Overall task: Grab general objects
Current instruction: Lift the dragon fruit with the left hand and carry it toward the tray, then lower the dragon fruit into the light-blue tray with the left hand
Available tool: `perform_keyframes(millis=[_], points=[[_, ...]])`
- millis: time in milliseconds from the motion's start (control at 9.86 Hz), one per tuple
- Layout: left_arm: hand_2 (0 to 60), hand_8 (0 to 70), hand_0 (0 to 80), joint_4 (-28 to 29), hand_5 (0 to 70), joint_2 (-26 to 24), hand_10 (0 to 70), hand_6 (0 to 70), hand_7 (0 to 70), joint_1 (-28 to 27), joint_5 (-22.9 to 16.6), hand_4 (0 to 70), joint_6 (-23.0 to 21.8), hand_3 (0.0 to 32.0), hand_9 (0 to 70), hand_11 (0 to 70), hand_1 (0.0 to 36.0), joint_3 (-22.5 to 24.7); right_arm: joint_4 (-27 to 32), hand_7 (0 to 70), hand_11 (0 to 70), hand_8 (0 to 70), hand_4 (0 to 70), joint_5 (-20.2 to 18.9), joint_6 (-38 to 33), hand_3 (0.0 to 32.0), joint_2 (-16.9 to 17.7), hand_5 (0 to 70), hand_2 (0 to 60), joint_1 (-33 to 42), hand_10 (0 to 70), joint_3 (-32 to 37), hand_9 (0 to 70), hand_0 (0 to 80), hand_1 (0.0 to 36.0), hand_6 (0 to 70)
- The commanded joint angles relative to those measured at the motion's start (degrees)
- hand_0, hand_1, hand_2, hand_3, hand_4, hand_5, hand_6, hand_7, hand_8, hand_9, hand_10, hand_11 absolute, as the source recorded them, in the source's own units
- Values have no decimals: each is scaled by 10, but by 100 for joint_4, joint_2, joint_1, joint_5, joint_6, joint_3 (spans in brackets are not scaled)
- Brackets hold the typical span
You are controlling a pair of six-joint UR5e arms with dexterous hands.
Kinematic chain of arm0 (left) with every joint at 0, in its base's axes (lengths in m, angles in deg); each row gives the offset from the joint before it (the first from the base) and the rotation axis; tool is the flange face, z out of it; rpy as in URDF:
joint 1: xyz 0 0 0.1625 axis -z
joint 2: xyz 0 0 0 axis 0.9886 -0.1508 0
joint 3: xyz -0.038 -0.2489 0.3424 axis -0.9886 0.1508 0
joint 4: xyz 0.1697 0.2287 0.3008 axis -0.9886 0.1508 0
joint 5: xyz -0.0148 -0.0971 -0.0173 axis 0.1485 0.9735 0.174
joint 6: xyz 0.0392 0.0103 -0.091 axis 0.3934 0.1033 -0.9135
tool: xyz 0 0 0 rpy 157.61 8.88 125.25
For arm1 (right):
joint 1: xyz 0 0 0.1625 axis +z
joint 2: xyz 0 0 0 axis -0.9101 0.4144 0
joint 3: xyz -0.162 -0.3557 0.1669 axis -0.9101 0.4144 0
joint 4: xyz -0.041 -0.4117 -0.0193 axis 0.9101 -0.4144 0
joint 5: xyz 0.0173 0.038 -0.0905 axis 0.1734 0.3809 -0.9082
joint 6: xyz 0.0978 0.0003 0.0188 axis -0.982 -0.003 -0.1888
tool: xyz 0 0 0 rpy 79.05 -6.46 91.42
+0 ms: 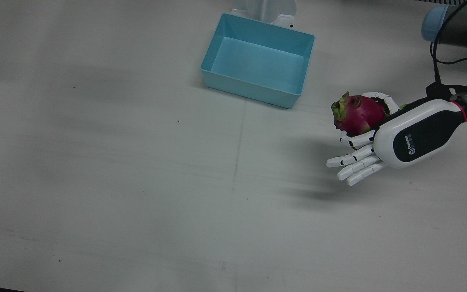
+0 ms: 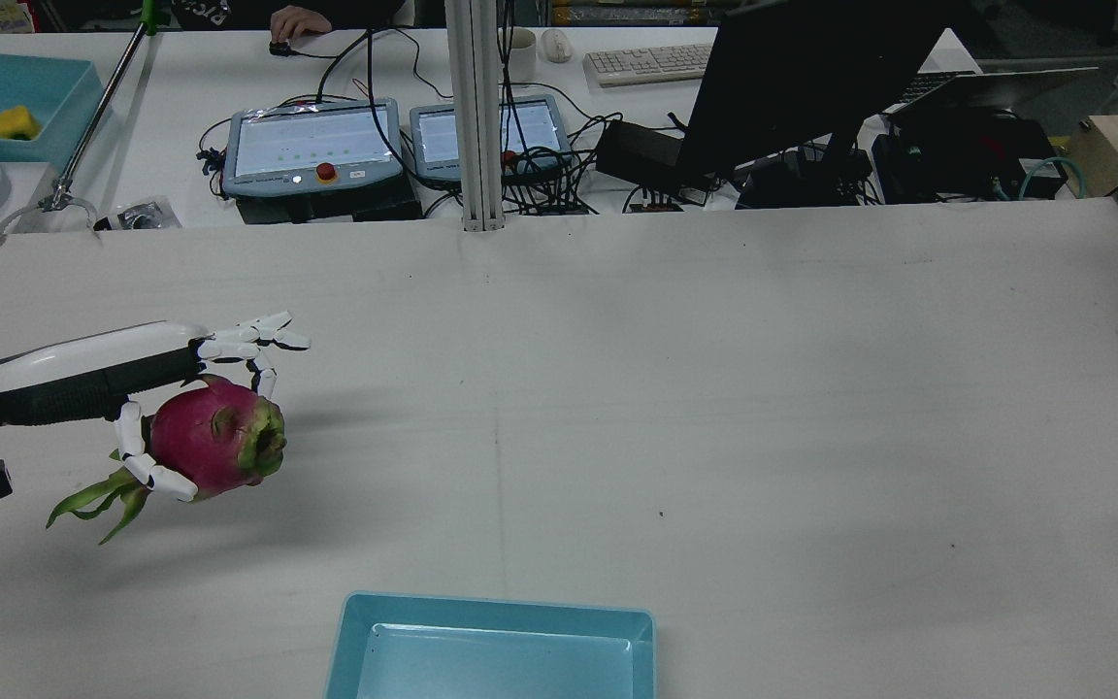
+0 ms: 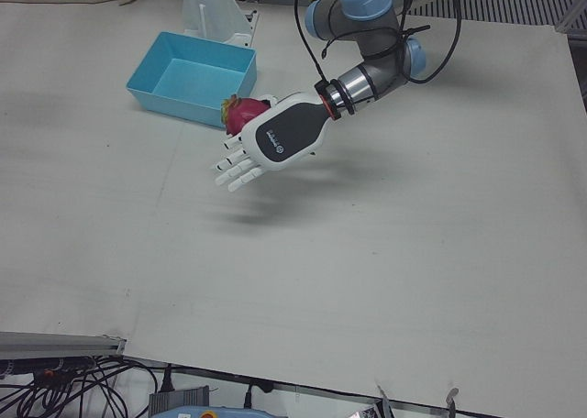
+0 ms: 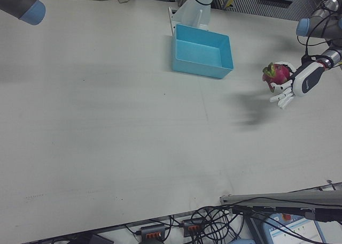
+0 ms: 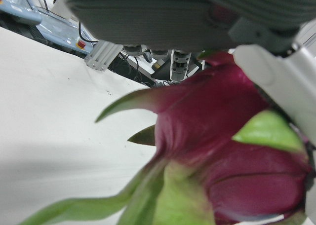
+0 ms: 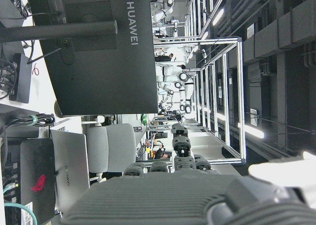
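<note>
A magenta dragon fruit with green leaf tips is held in my left hand, clear of the white table, with its shadow on the table below. The thumb and one finger wrap the fruit, and the other fingers stick out straight. The rear view shows the fruit hanging under the hand at the table's left side. It fills the left hand view. My right hand shows only as a grey body in its own view, aimed at the room, with its fingers showing beyond it.
An empty light-blue bin stands near the robot's side of the table, to the view's left of the held fruit; it also shows in the rear view. A right arm joint hangs over the far corner. Monitors and cables lie beyond the table.
</note>
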Motion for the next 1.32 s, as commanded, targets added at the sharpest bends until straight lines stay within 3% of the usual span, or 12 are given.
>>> perform_keyframes(millis=[0,203,406,609,710,1014,1116,1217], points=[[600,0,575,-307,700,-199,0,48,205,-428,-112,700,-590,0,27,0,360,406,0,0,0,0,0,0,0,0,2,0,0,0,0,0,0,0,0,0],[600,2,586,-554,700,-489,0,62,218,-920,-33,700,-582,0,29,0,360,415,0,0,0,0,0,0,0,0,2,0,0,0,0,0,0,0,0,0],[600,3,590,-739,700,-674,0,65,229,-1535,326,700,-582,0,31,0,360,415,0,0,0,0,0,0,0,0,2,0,0,0,0,0,0,0,0,0],[600,3,599,-1325,700,-1277,0,66,236,-2256,757,700,-564,0,33,0,360,415,0,0,0,0,0,0,0,0,2,0,0,0,0,0,0,0,0,0],[600,2,592,-1511,700,-1533,0,62,232,-2485,767,700,-564,0,32,0,360,407,0,0,0,0,0,0,0,0,2,0,0,0,0,0,0,0,0,0],[600,1,575,-1583,700,-1588,0,53,225,-2751,750,700,-582,0,31,0,350,354,0,0,0,0,0,0,0,0,2,0,0,0,0,0,0,0,0,0],[246,0,551,-1427,699,-1519,0,6,162,-2943,741,437,-573,0,18,0,246,293,0,0,0,0,0,0,0,0,2,0,0,0,0,0,0,0,0,0],[5,0,515,-1303,202,-1509,0,0,67,-3005,749,53,-529,2,1,0,179,232,0,0,0,0,0,0,0,0,2,0,0,0,0,0,0,0,0,0]])
